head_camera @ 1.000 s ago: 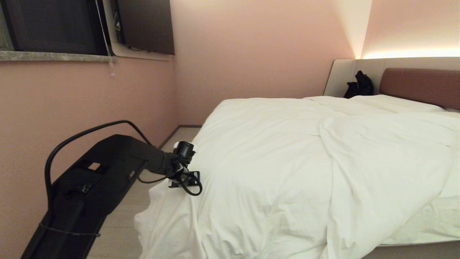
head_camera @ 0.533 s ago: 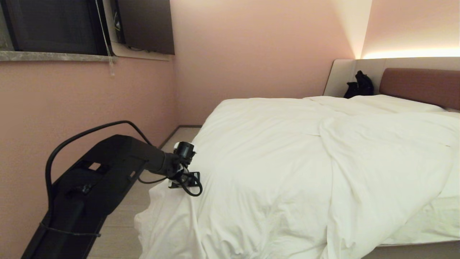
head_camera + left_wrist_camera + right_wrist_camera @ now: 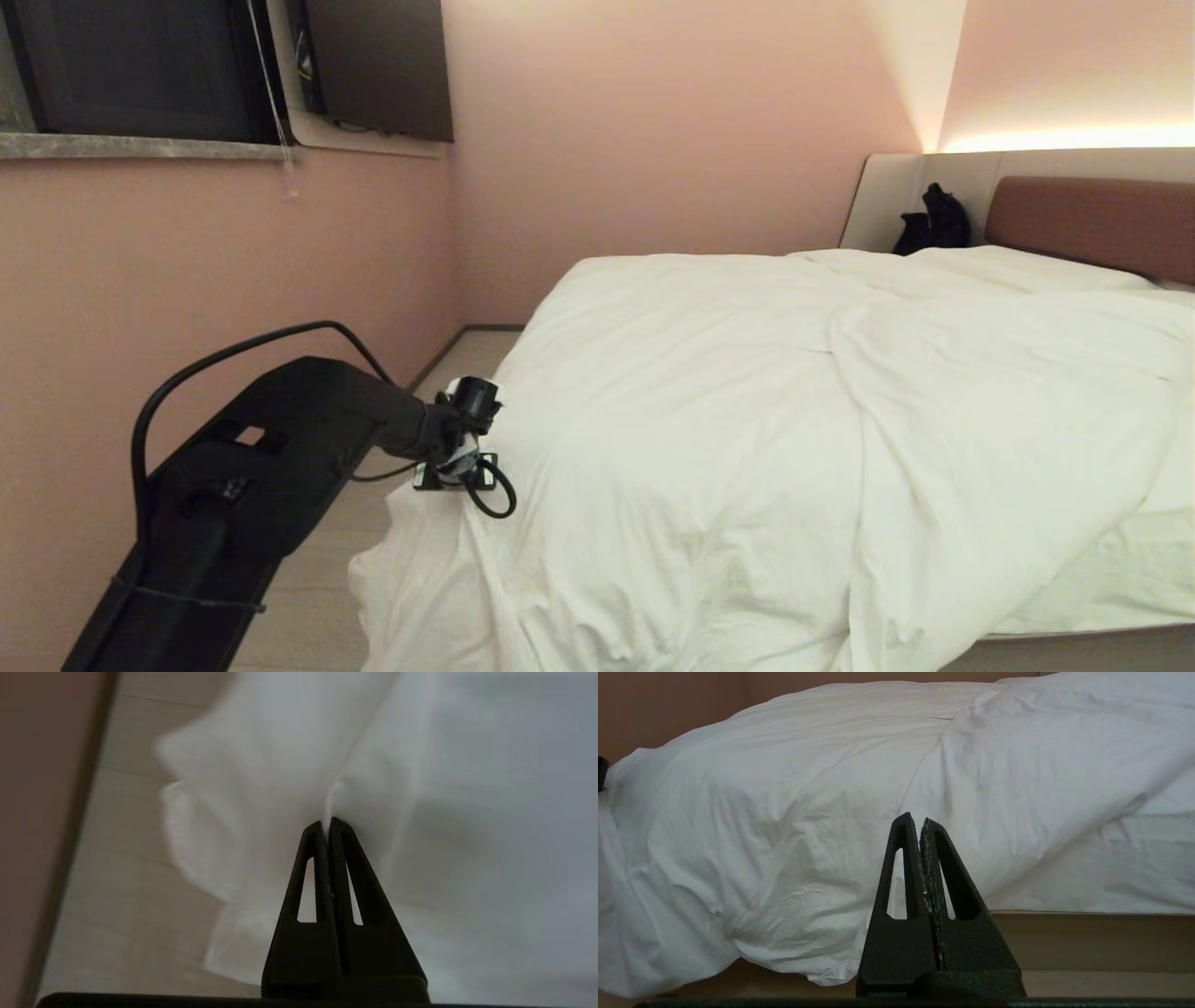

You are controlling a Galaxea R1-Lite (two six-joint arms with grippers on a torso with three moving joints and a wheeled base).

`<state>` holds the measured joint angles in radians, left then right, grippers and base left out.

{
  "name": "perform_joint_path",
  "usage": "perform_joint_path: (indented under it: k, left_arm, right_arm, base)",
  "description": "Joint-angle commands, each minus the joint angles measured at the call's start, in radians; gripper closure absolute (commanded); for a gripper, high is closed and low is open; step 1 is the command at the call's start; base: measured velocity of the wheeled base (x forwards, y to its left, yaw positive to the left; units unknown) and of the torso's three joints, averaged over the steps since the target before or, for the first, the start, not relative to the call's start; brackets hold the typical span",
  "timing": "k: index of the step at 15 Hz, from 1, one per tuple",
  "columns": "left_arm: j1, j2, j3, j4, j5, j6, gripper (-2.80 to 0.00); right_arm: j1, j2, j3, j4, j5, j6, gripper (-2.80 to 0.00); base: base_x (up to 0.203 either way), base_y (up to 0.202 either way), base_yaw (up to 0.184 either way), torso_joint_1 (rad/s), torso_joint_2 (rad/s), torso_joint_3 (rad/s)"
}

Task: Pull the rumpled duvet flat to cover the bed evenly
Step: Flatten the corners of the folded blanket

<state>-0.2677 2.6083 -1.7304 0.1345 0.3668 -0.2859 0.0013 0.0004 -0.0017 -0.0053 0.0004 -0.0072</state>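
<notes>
White and puffy, the duvet lies heaped over the bed, thick with soft creases, with one broad fold running from the middle toward the near right and its near left corner spilling over the mattress edge toward the pale floor. At that left corner the left pincer is pressed together on a ridge of the duvet's cloth, which rises in a thin pleat straight out from between the tips; in the head view the black left arm reaches in from the near left and ends just at the duvet's left edge, beside the pink wall. The right pincer is pressed together on nothing, held apart from the duvet and pointing at its near side, where the cloth hangs down over the bed's side panel. Toward the far right the reddish-brown headboard stands behind a flat white pillow, and a small black object sits at the far corner of the bed. A dark window and a dark screen are set high on the left.
</notes>
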Motion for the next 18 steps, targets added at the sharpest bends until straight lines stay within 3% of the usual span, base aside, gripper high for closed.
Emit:
perform_joint_path:
  k: [1,5,13,15,18]
  left_arm:
    - [0.021,0.007,0.003,0.003,0.012,0.002,0.00]
    - [0.096,0.005,0.014,0.005,0.071,0.012,0.00]
    - [0.210,-0.049,0.065,0.005,0.065,0.025,0.00]
    - [0.224,-0.099,0.074,0.004,0.040,0.016,0.00]
    - [0.227,-0.193,0.089,0.038,-0.066,-0.036,0.00]
  right_arm:
    - [0.000,0.000,0.000,-0.001,0.001,0.000,0.00]
    - [0.000,0.000,0.000,-0.001,0.001,0.000,0.00]
    - [0.000,0.000,0.000,-0.001,0.001,0.000,0.00]
    - [0.000,0.000,0.000,0.001,0.001,0.000,0.00]
    - [0.000,0.000,0.000,-0.001,0.001,0.000,0.00]
  base:
    - [0.000,0.000,0.000,0.000,0.00,0.000]
    - [0.000,0.000,0.000,0.000,0.00,0.000]
    - [0.000,0.000,0.000,0.000,0.00,0.000]
    - [0.000,0.000,0.000,0.000,0.00,0.000]
    - [0.000,0.000,0.000,0.000,0.00,0.000]
